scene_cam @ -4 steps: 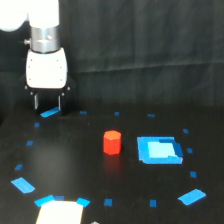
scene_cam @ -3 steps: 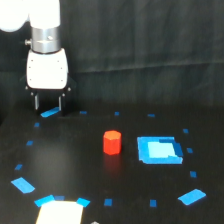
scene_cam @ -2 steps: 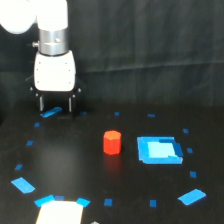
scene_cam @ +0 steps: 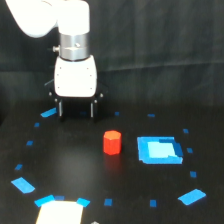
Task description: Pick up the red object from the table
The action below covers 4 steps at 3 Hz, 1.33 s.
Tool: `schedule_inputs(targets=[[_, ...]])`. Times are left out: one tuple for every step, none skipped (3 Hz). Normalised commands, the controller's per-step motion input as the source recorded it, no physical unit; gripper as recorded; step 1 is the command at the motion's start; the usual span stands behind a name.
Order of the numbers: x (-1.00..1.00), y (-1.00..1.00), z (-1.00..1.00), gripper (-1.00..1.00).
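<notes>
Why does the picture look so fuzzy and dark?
In the exterior view everything is soft and a bit blurry, so edges smear. The table is matte black and swallows light, while the red object, the blue square patch and the white gripper glow bright against it. No sharp shadows show.

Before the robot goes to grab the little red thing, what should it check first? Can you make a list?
1. Red object standing upright on the table: ok.
2. Nothing touching the red object; the blue square patch lies apart from it, toward the exterior view's right: ok.
3. Pincer open and empty: ok, its two fingers hang apart with nothing between them.
4. Pincer lined up over the red object: not ok, it sits to the exterior view's left and farther back.
5. Gap wide enough for the red object: looks ok, but hard to be sure.
6. Pincer height above the table: cannot tell.
</notes>
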Motion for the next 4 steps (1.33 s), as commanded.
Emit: schedule_inputs(targets=[[1.00,-0.61,-0.35,0.86],[1.00,-0.98,-0.54,1.00],[-1.00,-0.78,-0.19,1.00],[-0.84,-0.53,-0.35,0.70]])
